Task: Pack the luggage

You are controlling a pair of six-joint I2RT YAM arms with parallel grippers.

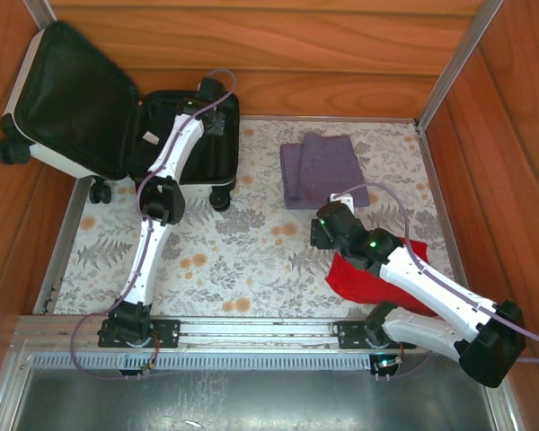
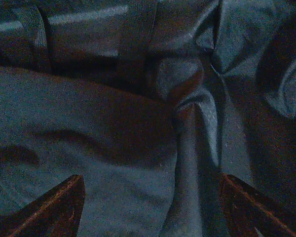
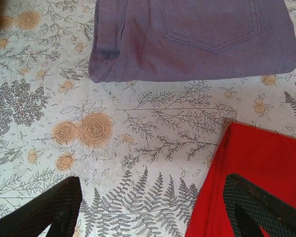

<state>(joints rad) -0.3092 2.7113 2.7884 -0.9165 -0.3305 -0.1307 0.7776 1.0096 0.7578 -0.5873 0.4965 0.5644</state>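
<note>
The luggage [image 1: 117, 126] is seen lying open at the far-left corner of the table [image 1: 242, 260], its long axis running near to far, its wheels [image 1: 220, 199] turned to the near side and its lid [image 1: 67, 99] thrown leftward against the wall. A white tag [image 1: 150, 137] is seen on the lining from above, its writing too small to be read. The left gripper [image 2: 148, 197] is held spread over dark fabric [image 2: 89, 123] inside the shell, while the right gripper [image 3: 153, 197] is held open above the table between purple trousers [image 3: 197, 39] and a red cloth [image 3: 261, 153].
</note>
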